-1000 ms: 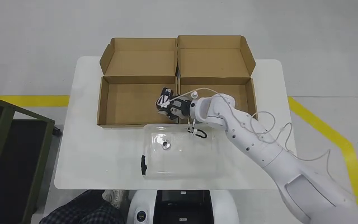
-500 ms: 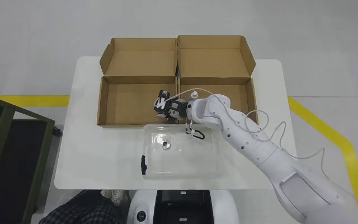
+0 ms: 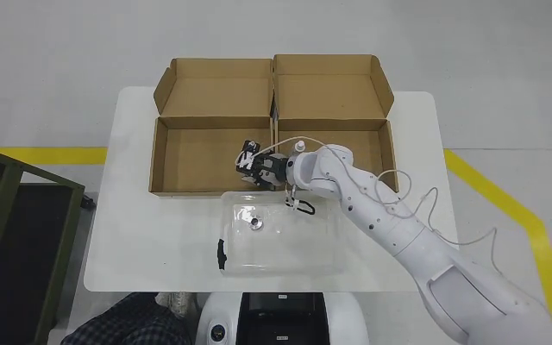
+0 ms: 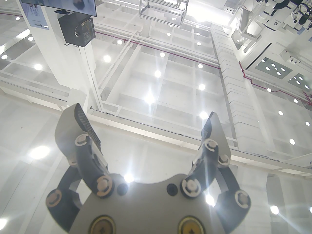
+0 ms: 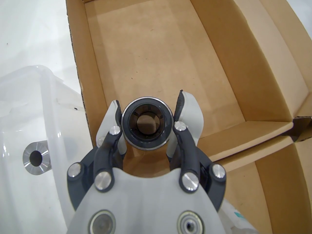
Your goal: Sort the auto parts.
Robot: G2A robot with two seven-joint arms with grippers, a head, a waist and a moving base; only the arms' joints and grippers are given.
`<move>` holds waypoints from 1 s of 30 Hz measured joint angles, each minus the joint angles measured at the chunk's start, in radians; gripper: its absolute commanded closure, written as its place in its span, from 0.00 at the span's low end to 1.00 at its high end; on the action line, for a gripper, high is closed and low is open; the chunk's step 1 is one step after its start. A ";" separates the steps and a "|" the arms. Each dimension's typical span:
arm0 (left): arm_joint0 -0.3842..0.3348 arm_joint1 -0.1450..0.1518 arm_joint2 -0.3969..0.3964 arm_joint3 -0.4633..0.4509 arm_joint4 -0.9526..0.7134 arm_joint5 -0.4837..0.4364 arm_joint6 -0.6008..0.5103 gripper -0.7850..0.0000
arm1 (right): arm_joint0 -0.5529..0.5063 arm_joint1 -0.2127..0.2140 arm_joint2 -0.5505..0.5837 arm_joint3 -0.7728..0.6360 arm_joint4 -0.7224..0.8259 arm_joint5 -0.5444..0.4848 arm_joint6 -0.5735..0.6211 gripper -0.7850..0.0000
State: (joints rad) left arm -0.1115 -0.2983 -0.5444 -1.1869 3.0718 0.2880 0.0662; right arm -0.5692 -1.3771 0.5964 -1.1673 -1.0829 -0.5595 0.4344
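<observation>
**Top view.** The right gripper (image 3: 251, 162) holds a dark bearing (image 3: 248, 158) over the near right corner of the left cardboard box (image 3: 194, 159). The right cardboard box (image 3: 345, 138) lies beside the gripper. The clear bin (image 3: 276, 250) lies just in front of it and holds one metal sleeve (image 3: 256, 222).

**Left wrist view.** The left gripper (image 4: 145, 115) points up at the ceiling, jaws spread wide and empty. It can probably give no support if the bearing falls.

**Right wrist view.** The right gripper (image 5: 149, 108) is clamped on the bearing (image 5: 145, 139), with the pads pressed against the curved outer ring. The bare floor of the left cardboard box (image 5: 151, 49) stretches ahead of the fingertips. The box's near wall runs just below the gripper, with the clear bin (image 5: 24, 98) and its metal sleeve (image 5: 36, 158) beyond that wall. The right cardboard box (image 5: 280, 183) adjoins to one side.

**Hazards.**
- A smooth round ring gripped on two narrow lines may swivel or slip.
- A release this close to the near wall could land the bearing on the rim, so that it falls back into the bin.
- A bearing dropped from a height would likely roll or bounce across the cardboard.
</observation>
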 measured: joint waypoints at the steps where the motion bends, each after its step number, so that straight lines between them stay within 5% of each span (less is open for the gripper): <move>1: 0.000 0.000 0.000 0.000 0.000 0.000 0.000 0.00 | -0.001 0.000 0.003 -0.001 -0.001 -0.001 -0.001 0.51; 16: 0.000 0.000 0.000 0.000 0.000 0.000 0.000 0.00 | -0.077 0.055 0.166 -0.276 -0.077 -0.056 0.008 0.51; 30: 0.000 0.000 0.000 0.000 0.000 0.000 0.000 0.00 | -0.426 0.148 0.310 -0.721 -0.166 -0.224 0.121 0.40</move>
State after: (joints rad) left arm -0.1115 -0.2983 -0.5444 -1.1869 3.0718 0.2880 0.0662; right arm -0.9950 -1.2287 0.9066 -1.8885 -1.2487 -0.7835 0.5555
